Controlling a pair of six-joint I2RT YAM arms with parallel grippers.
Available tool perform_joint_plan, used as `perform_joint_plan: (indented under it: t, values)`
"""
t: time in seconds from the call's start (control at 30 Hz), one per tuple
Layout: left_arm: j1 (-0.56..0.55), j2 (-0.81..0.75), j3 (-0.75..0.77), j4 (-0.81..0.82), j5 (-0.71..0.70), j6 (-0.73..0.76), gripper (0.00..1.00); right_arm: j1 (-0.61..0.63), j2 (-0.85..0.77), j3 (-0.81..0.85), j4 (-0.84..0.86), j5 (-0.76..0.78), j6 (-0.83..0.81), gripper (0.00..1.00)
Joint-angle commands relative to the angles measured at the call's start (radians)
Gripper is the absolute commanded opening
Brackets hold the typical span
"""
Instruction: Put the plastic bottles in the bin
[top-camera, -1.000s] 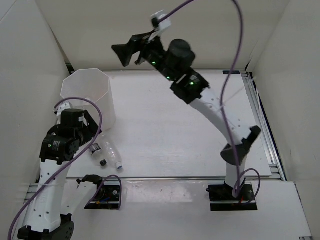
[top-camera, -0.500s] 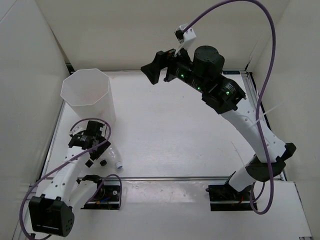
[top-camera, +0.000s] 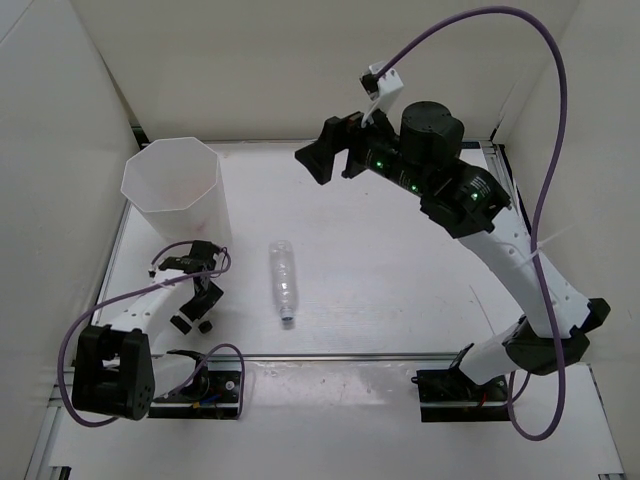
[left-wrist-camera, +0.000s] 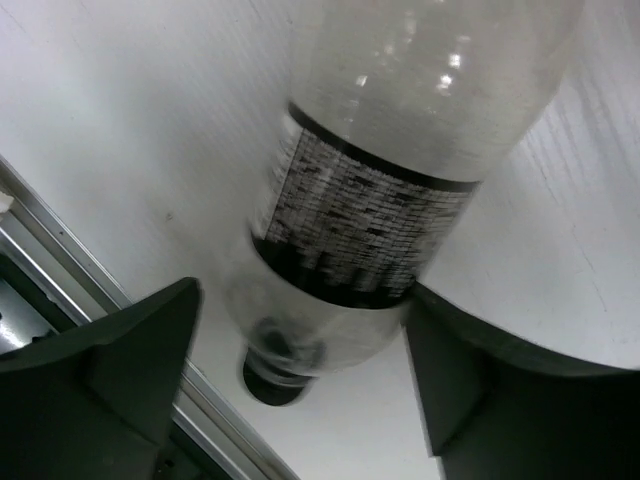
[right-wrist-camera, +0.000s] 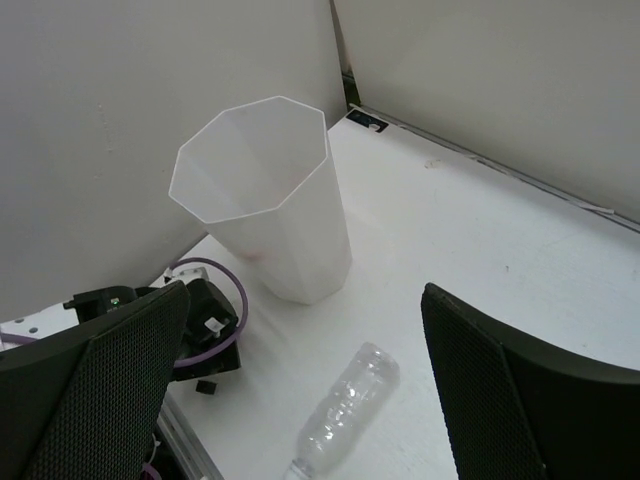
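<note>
The labelled bottle (left-wrist-camera: 370, 220) lies on the tabletop (top-camera: 380, 290) at the near left, between the left arm's fingers (left-wrist-camera: 120, 350), with its long axis square to their closing line. These fingers stand wide apart, with no grip evident. A clear bottle (top-camera: 284, 283) lies to the right, its axis running near to far. The bin (top-camera: 208, 225) stands at the far left. The right arm's fingers (right-wrist-camera: 100, 370) hang spread and empty, well apart from both bottles.

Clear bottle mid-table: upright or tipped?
Tipped. The bottle lies on its side on the table, cap toward the near edge, outside the bin.
</note>
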Motion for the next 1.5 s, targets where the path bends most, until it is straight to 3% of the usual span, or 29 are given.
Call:
perform_joint_plan:
  t: [0.0,0.13,0.3,0.47,0.53,0.67,0.83,0.93,1.1,1.3,1.47]
  values:
    - [-0.003,-0.025,-0.015,0.029,-0.027,-0.023,0.87,-0.014,-0.051,-0.021,0.005,0.017,-0.02,1.0]
    - [-0.003,-0.051,0.005,-0.018,-0.005,-0.023,0.7,-0.037,-0.06,-0.048,0.005,0.029,0.007,1.0]
    - [-0.003,-0.161,0.079,-0.09,0.047,0.003,0.58,-0.091,-0.071,-0.131,-0.029,0.124,0.125,1.0]
    - [-0.003,-0.341,0.241,-0.167,0.116,0.012,0.48,-0.256,-0.071,-0.229,-0.2,0.144,0.311,1.0]
    - [-0.003,-0.382,0.289,-0.176,0.134,0.033,0.46,-0.336,-0.059,-0.262,-0.248,0.082,0.339,1.0]
    - [-0.003,-0.422,0.462,-0.219,0.144,0.063,0.46,-0.381,-0.03,-0.381,-0.323,0.015,0.287,1.0]
    - [-0.003,-0.384,0.685,-0.175,0.131,0.235,0.44,-0.381,0.018,-0.588,-0.334,-0.07,0.25,1.0]
    - [-0.003,-0.312,0.818,-0.079,0.104,0.396,0.47,-0.381,0.039,-0.68,-0.296,-0.123,0.259,1.0]
    - [-0.003,-0.147,0.955,0.031,0.044,0.514,0.55,-0.381,0.137,-0.78,-0.268,-0.111,0.216,1.0]
    - [-0.003,-0.043,0.993,0.089,0.044,0.514,0.56,-0.381,0.23,-0.791,-0.259,-0.087,0.225,1.0]
    - [0.019,-0.007,0.923,0.109,0.002,0.523,0.59,-0.381,0.309,-0.791,-0.248,-0.097,0.245,1.0]
